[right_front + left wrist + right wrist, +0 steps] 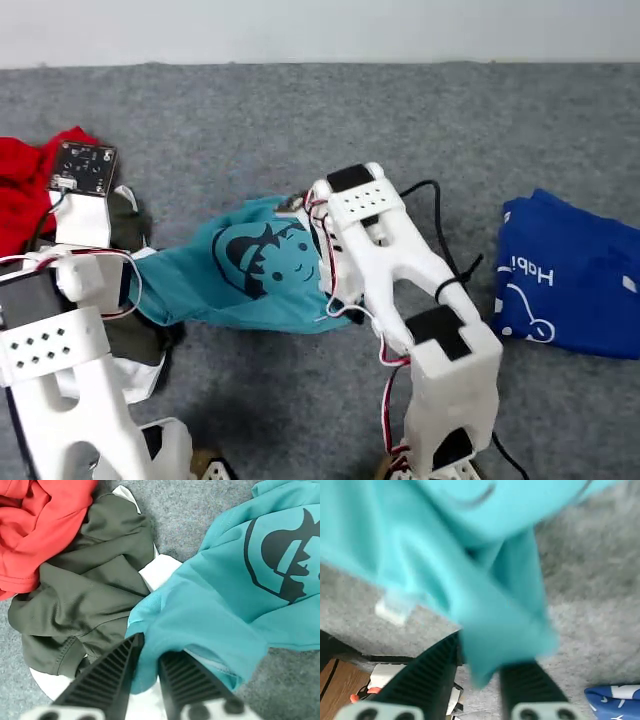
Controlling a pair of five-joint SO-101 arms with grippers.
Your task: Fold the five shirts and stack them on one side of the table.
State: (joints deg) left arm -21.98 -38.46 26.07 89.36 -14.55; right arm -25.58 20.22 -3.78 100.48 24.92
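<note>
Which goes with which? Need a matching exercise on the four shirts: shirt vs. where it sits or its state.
Shirts:
1. teal shirt
2. blue shirt
3. red shirt
4. olive shirt

Place or state:
a. crumpled at the high view's left edge
b. lying alone toward the high view's right edge
c. held by left gripper and right gripper
d. bunched between the red and teal shirts, over white cloth

Pairs: 1-c, 2-b, 3-a, 4-d
</note>
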